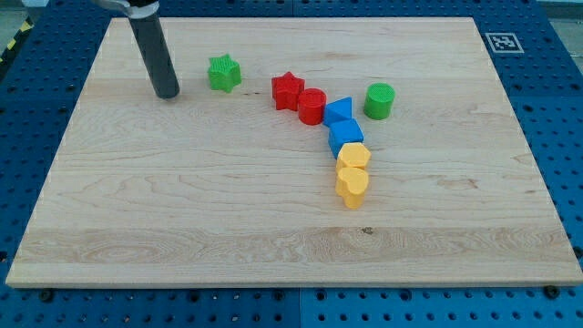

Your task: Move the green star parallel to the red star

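The green star point(223, 73) lies on the wooden board near the view's top, left of centre. The red star point(287, 89) lies to its right and slightly lower, a short gap apart. My tip point(168, 94) rests on the board to the left of the green star and a little lower, not touching it. The dark rod rises from it toward the view's top left.
A red cylinder point(311, 106) touches the red star's right side. A blue triangle point(338, 111), a blue block point(345, 135), and two yellow blocks point(352, 156) point(351, 187) run down from it. A green cylinder point(379, 100) stands to the right. The board's edge point(55, 182) borders blue pegboard.
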Robot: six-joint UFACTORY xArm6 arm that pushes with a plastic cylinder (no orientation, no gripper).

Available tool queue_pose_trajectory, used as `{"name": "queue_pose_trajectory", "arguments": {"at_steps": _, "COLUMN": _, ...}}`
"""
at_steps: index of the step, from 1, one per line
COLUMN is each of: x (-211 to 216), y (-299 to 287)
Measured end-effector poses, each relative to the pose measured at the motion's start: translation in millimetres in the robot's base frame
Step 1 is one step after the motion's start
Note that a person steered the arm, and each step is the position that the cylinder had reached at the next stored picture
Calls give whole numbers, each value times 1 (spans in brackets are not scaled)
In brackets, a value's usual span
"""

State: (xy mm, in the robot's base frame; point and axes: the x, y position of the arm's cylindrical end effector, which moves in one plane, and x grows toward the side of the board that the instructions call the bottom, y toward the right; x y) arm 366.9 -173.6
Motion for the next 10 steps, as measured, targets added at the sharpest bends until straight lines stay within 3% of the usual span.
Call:
{"name": "queue_pose_trajectory", "arguments": {"at_steps": 3, "x": -93, "y": 100}}
{"name": "queue_pose_trajectory", "arguments": {"at_steps": 5, "x": -58, "y": 49}}
{"name": "queue_pose_trajectory", "arguments": {"at_steps": 6, "x": -35, "y": 74}}
{"name": "queue_pose_trajectory", "arguments": {"at_steps": 8, "x": -62, "y": 188}}
{"name": "queue_pose_trajectory", "arguments": {"at_steps": 10, "x": -61, "y": 98}}
